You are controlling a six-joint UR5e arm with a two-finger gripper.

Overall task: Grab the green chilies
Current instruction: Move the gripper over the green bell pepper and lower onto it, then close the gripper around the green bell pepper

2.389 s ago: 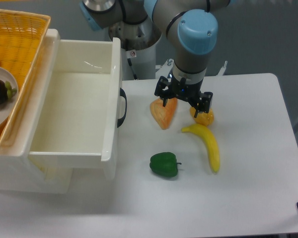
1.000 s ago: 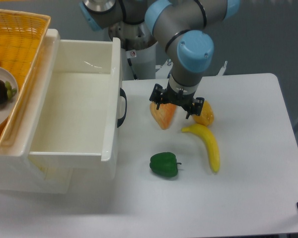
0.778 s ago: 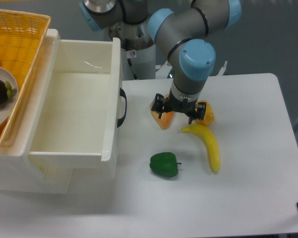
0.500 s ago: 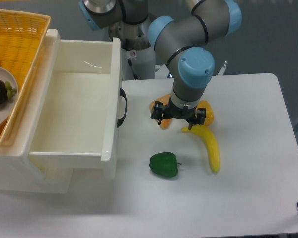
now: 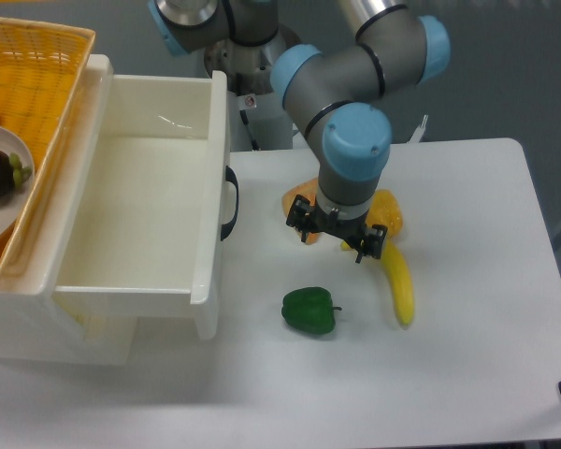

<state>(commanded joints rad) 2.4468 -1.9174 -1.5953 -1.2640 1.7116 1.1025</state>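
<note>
Glossy lumpy green chilies [image 5: 309,311] on table, black claw [image 5: 337,236] spread (empty) above, smooth banana [image 5: 398,285] beside

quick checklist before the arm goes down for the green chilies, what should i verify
1. Target in view: the green chilies lie on the white table, fully visible. ok
2. Gripper empty and open: the gripper holds nothing and its fingers stand apart. ok
3. Gripper above target: it hangs behind the chilies, over the orange slice and the banana. not ok
4. Room around target: the banana lies to the chilies' right with a gap, and the open drawer stands to their left with a gap. ok
5. Finger line matched to the chilies' shape: cannot tell from this view.
</note>
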